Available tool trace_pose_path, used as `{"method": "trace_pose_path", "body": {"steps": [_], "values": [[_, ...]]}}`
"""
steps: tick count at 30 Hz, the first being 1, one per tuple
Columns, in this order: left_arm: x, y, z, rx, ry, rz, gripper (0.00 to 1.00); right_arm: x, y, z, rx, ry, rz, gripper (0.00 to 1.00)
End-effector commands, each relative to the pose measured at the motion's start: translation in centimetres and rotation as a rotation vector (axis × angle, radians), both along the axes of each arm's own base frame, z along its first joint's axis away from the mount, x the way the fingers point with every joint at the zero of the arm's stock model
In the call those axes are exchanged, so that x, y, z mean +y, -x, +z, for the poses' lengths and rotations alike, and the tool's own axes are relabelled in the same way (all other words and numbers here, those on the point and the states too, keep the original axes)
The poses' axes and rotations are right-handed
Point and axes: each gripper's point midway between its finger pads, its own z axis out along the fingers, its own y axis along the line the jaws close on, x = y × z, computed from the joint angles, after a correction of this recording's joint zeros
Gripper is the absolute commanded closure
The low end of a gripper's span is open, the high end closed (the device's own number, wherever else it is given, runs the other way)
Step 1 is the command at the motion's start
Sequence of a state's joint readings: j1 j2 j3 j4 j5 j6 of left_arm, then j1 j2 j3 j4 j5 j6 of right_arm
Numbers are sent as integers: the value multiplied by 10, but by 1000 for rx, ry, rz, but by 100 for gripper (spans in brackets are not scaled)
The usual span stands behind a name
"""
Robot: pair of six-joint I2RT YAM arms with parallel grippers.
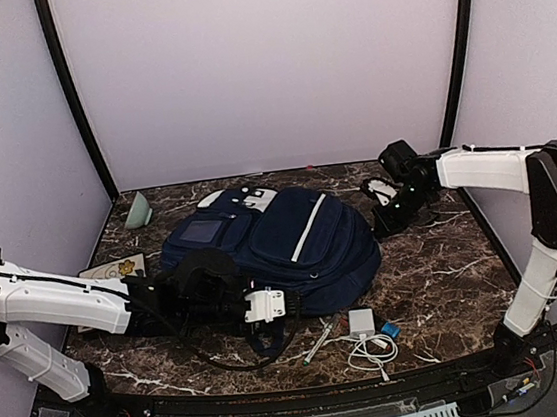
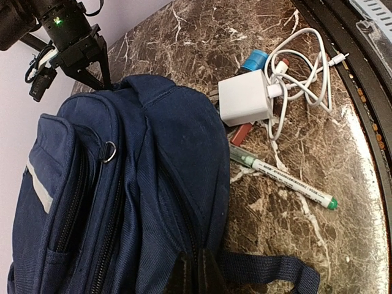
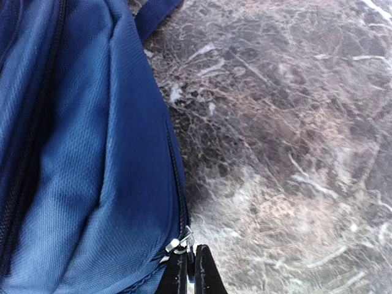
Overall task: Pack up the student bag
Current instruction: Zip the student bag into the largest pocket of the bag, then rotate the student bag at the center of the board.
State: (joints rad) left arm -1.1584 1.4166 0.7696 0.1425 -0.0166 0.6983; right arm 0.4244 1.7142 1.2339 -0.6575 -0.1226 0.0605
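Right tool (image 3: pixel 190 272) pinches zipper pull (image 3: pixel 176 246) at student bag (image 3: pixel 79 153) edge, table (image 3: pixel 294 153) beside; left tool (image 2: pixel 195 272) clamps its hem.

We record the student bag (image 1: pixel 281 233) as navy blue, white-striped. The table (image 1: pixel 448 280) shows dark brown marble, white-veined. The charger (image 2: pixel 245 98) is white, the pen (image 2: pixel 288 180) green-capped.

Mid-table (image 1: pixel 438 281): student bag (image 1: pixel 282 238). In front, twd right: charger (image 1: pixel 361 322) w/ cable (image 1: pixel 375 350), pen (image 1: pixel 319 343) just left of it. Left of bag: booklet (image 1: pixel 115 270). Behind-left, nr back wall: small bowl (image 1: pixel 139 210).
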Motion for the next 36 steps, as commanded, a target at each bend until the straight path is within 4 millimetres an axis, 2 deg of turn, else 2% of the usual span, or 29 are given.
{"method": "trace_pose_path", "body": {"steps": [1,2,3,4,5,6,8,9,10,12,15,19,23,26,29,31,32,35,36], "values": [[24,29,-1,146,-31,-9,90,-37,-37,0,-152,23,-160,100],[25,28,1,167,-19,24,69,-34,-29,-6,-134,-1,-156,100],[27,24,4,183,-2,71,52,-30,-23,-9,-127,-29,-151,100],[29,17,9,196,20,128,44,-26,-16,-13,-114,-56,-145,100],[33,6,16,239,56,218,40,-22,-8,-18,-99,-82,-137,100],[39,-5,23,281,93,298,43,-16,-3,-20,-93,-110,-130,100],[57,-28,35,401,179,464,62,-7,6,-23,-79,-156,-114,100],[69,-39,36,461,215,547,70,-4,8,-25,-73,-168,-111,100],[85,-50,34,514,241,646,73,-2,11,-26,-68,-174,-110,100],[116,-66,26,566,251,820,75,0,13,-29,-62,-173,-107,100],[158,-74,6,608,247,1076,76,1,17,-34,-52,-168,-105,100],[188,-72,-29,745,322,1278,78,5,23,-39,-38,-177,-97,100],[193,-73,-69,821,321,1350,78,10,29,-43,-25,-174,-86,100],[191,-94,-80,770,347,1374,78,16,36,-45,-17,-183,-75,100],[179,-129,-71,721,419,1355,78,22,43,-44,-8,-200,-69,100],[168,-158,-55,653,464,1325,78,28,49,-46,5,-211,-71,100],[162,-174,-47,613,483,1315,78,33,52,-36,-15,-234,-66,100],[146,-230,-24,542,535,1286,78,53,64,-29,-17,-272,-47,100],[147,-251,-20,533,556,1300,79,60,68,-26,-19,-286,-38,100]]}}
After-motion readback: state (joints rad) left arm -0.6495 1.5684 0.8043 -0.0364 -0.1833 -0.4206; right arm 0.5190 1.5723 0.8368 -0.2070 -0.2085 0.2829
